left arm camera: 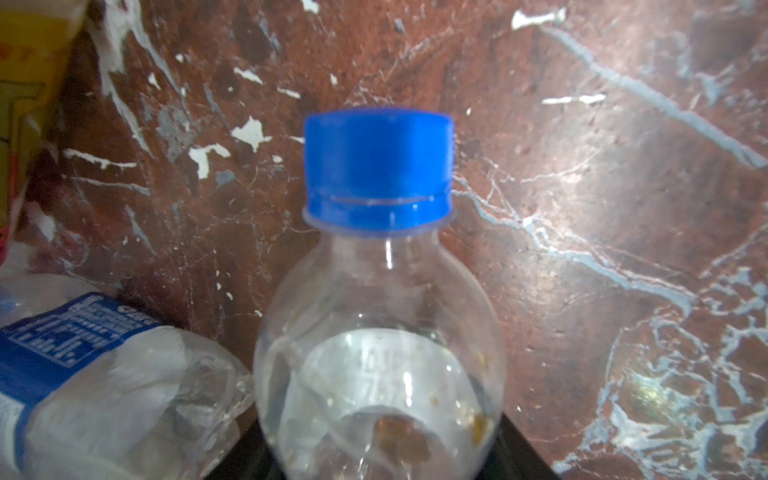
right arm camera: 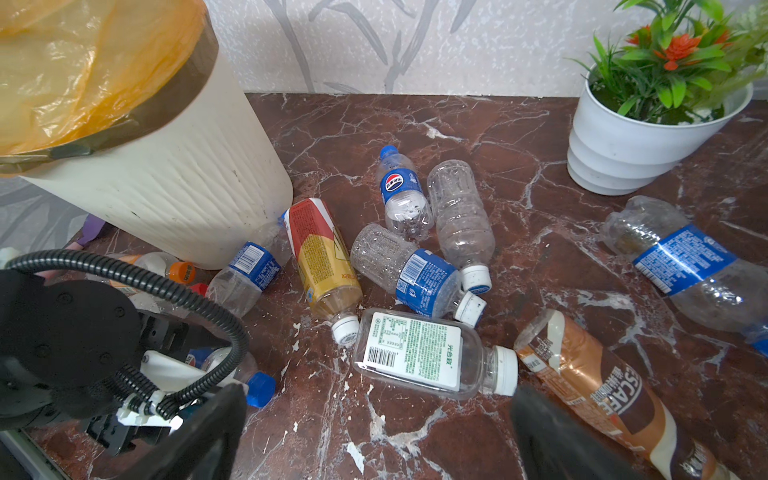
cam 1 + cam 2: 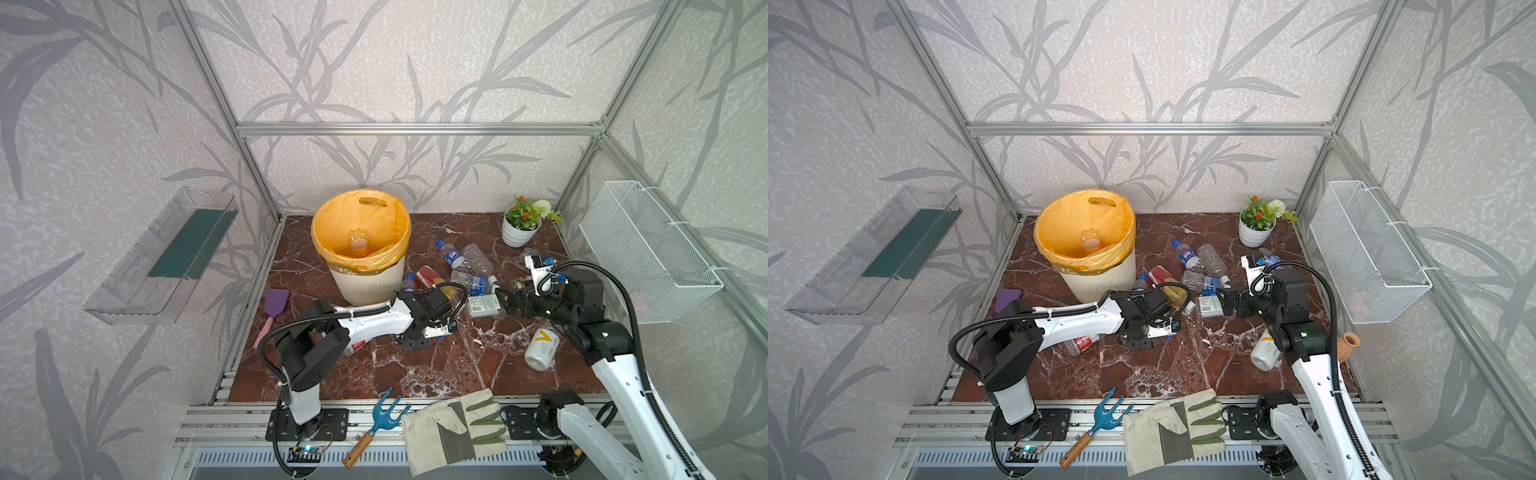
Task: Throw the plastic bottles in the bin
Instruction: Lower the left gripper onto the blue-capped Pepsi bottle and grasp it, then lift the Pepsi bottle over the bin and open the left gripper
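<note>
- Our left gripper (image 3: pixel 413 338) is part open around the blue-capped bottle's body, cap free, ready to close.
- The bin (image 3: pixel 365 282) stands at its 11 o'clock.
- Our right gripper (image 3: pixel 503 302) gapes wide, empty, with the green-labelled bottle (image 2: pixel 411 353) at its 9 o'clock — probably our next pick.

Bin (image 3: pixel 365 282) back left — bottles (image 3: pixel 478 259) scattered right of it; flower pot (image 3: pixel 517 235) back right.

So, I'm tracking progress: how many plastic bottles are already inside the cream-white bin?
1. A clear plastic bottle shows deep inside the round cream-white ribbed bin with the orange-yellow bag liner, in both top views; others may be hidden beneath it.
</note>
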Controlling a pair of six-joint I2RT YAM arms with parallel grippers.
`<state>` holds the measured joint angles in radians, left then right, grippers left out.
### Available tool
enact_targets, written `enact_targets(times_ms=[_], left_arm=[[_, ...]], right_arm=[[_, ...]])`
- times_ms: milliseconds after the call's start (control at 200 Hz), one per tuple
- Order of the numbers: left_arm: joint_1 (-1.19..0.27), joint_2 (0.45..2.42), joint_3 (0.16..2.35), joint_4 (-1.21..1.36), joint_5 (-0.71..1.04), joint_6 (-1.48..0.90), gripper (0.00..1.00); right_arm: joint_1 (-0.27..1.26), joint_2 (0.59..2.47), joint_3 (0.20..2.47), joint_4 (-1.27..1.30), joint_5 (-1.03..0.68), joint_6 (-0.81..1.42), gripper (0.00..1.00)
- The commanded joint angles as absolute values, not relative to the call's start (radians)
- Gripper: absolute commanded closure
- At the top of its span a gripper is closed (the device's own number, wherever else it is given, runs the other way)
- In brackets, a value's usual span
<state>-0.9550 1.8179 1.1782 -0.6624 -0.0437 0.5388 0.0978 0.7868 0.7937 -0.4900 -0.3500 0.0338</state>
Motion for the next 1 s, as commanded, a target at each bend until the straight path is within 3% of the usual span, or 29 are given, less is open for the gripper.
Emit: enact_targets(times_ms=[0,320,995], left_arm=[[-0.96,1.883,1.157,-0.708,0.046,0.549,0.4],[-0.96,1.879,1.181,-0.705,0.068,0.515,0.48],[-0.939,1.539,1.156,-0.555,0.076,0.266,0.52]], right_arm=[[0.092,0.783,0.784,-0.465,-0.369,0.042,0.01],[0.082,0.783,0.783,-0.458,-0.386,0.05,0.01],[0.066,0.756,0.772,-0.437,-0.376,0.078,0.01]])
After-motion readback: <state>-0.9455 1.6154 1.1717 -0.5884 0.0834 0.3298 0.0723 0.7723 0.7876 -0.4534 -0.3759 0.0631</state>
